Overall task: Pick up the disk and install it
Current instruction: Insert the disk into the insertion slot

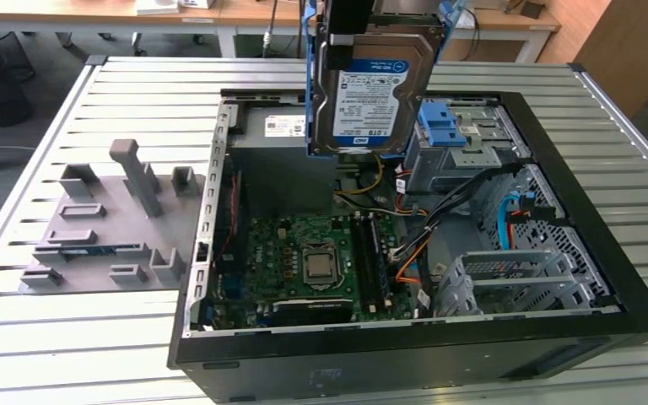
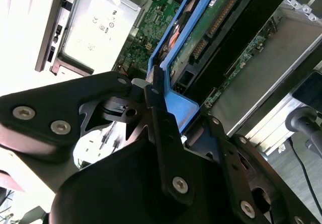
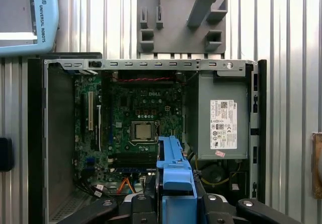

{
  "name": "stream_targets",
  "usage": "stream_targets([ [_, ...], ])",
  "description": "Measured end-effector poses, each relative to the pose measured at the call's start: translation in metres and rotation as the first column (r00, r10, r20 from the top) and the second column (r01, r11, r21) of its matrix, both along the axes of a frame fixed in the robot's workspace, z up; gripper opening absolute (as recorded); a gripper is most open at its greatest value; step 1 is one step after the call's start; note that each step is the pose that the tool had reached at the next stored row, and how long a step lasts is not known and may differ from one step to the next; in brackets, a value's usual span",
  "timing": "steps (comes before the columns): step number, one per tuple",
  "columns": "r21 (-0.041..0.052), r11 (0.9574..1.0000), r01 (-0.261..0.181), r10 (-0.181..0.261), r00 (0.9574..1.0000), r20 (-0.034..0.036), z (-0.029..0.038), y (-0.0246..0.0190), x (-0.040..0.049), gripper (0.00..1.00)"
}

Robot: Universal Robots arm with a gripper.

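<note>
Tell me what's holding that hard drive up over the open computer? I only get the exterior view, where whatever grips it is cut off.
Observer: In the second wrist view, black fingers clamp the end of the disk's blue carrier.
Operator: What's on its far side?
Observer: A green circuit board, in the second wrist view.
Operator: And underneath?
Observer: The first wrist view looks past the carrier onto the motherboard and the power supply's whole labelled face.

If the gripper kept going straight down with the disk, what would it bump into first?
Probably the disk in the gripper would reach the cables and motherboard inside the open computer case first, though depth is hard to judge.
</note>
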State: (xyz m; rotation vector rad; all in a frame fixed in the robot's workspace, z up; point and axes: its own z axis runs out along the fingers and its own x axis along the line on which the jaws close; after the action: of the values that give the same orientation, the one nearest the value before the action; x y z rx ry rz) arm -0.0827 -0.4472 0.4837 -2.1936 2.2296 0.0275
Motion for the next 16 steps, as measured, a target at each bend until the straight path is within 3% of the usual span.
stream_targets([
  [16,-0.0001,1.0,0.0,0.0,1.0,0.0,-0.0001,-0.0019,0.0001,0.36],
])
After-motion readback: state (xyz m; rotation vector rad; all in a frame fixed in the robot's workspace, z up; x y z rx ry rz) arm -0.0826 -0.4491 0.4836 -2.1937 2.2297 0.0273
